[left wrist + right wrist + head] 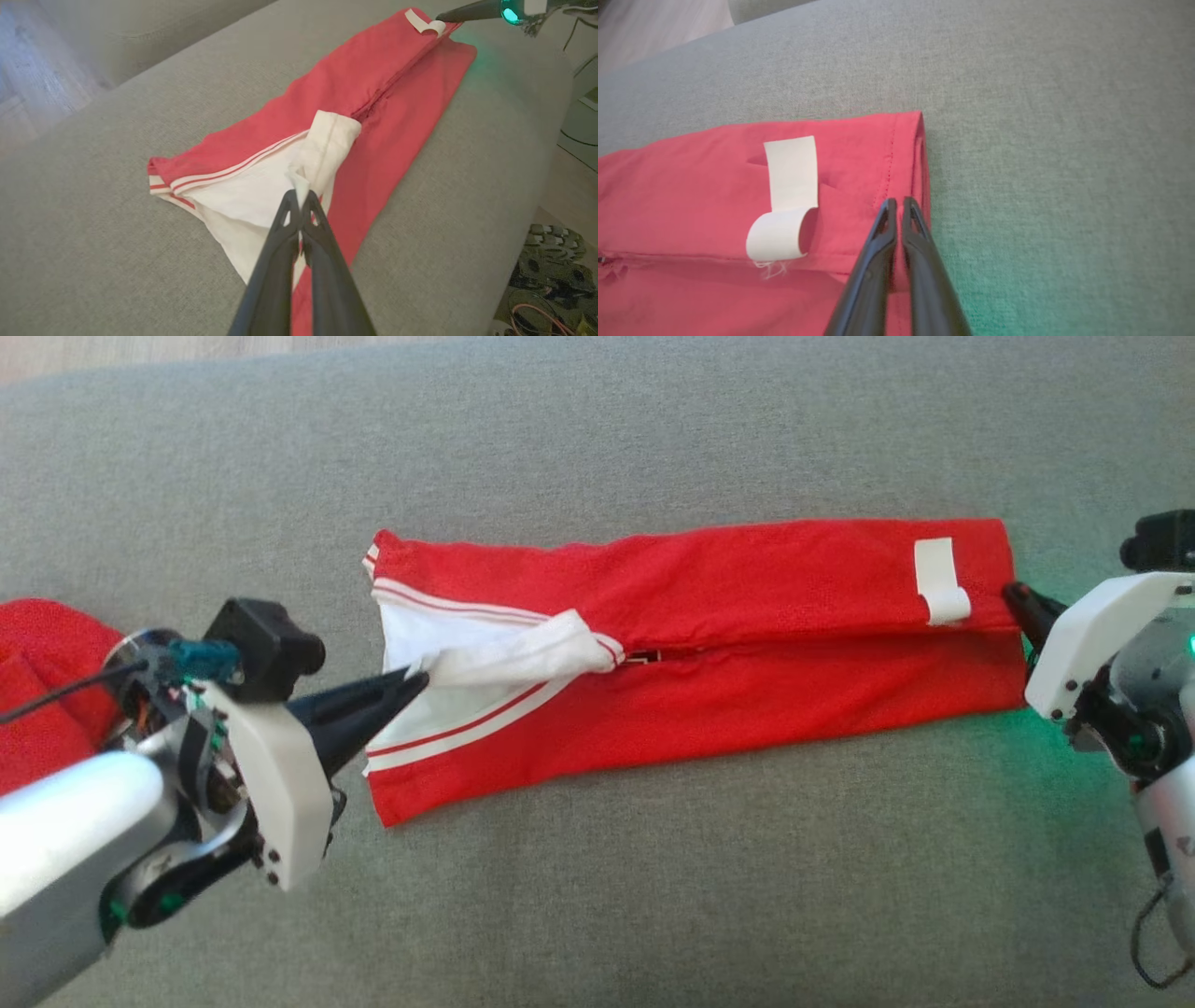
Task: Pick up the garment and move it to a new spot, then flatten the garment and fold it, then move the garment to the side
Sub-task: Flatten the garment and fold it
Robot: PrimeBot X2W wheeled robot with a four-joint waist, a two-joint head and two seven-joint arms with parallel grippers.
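The left fingers (273,266) are clenched on a pinch of white collar cloth, lifting it off the garment (355,88) — red, zipped, lying long and flat on the grey sofa (93,233). The right fingers (868,275) are pressed together at the hem of the opposite end, beside a curled white tag (789,186); whether they hold cloth I cannot tell. The head view adds a second red cloth (37,700) at its left edge — the left wrist view, cables (546,261) on the floor.
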